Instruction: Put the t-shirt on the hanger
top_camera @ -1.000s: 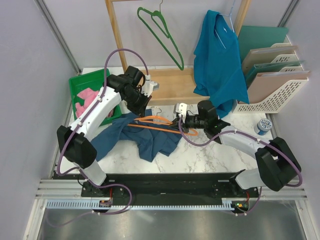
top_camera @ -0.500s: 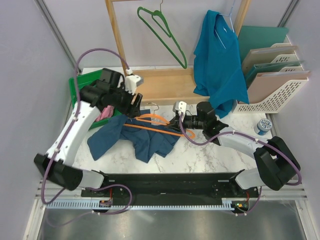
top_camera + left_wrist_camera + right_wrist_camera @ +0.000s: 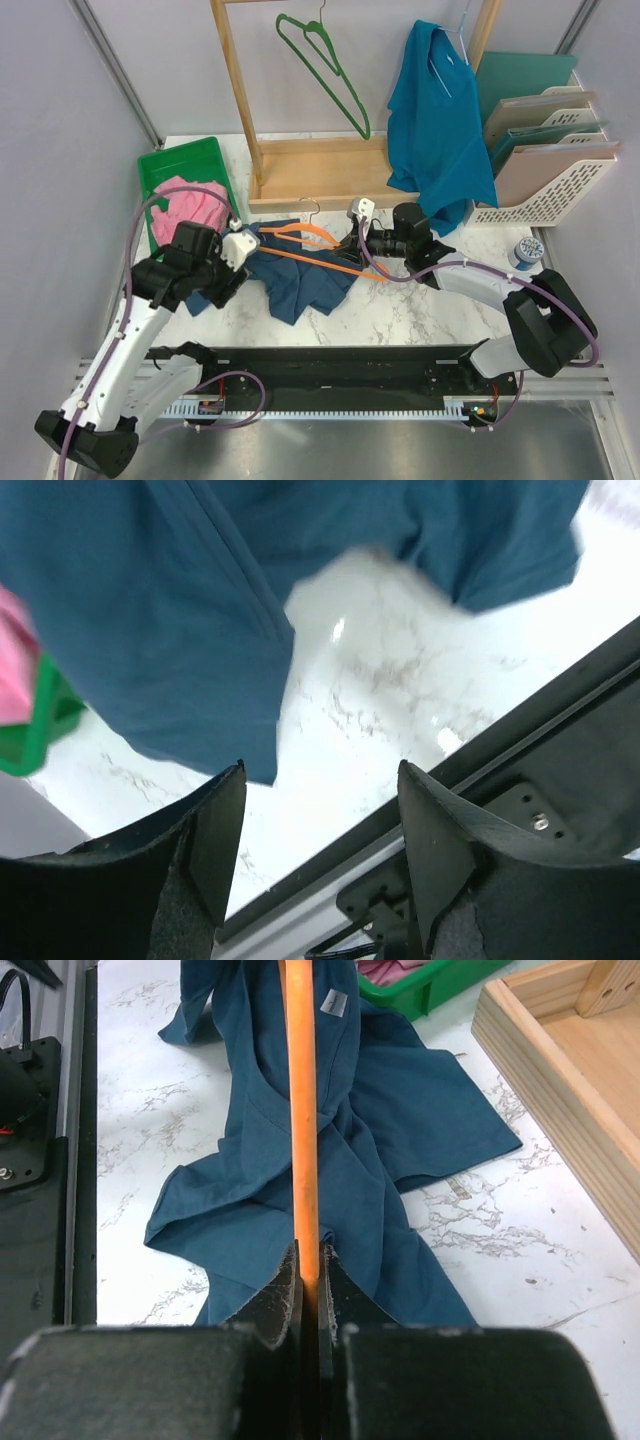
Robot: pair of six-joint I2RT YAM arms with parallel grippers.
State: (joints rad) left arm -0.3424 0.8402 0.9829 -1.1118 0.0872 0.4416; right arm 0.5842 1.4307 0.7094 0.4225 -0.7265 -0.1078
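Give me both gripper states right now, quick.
Left gripper: open, holding nothing.
Right gripper: shut on the hanger.

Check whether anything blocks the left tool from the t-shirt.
Nothing visible does. The open left tool hangs over the table, right beside the edge of the t-shirt.

Bare table (image 3: 420,310) right of the t-shirt (image 3: 300,285) gives passage; the wooden rack (image 3: 320,175) walls the far side
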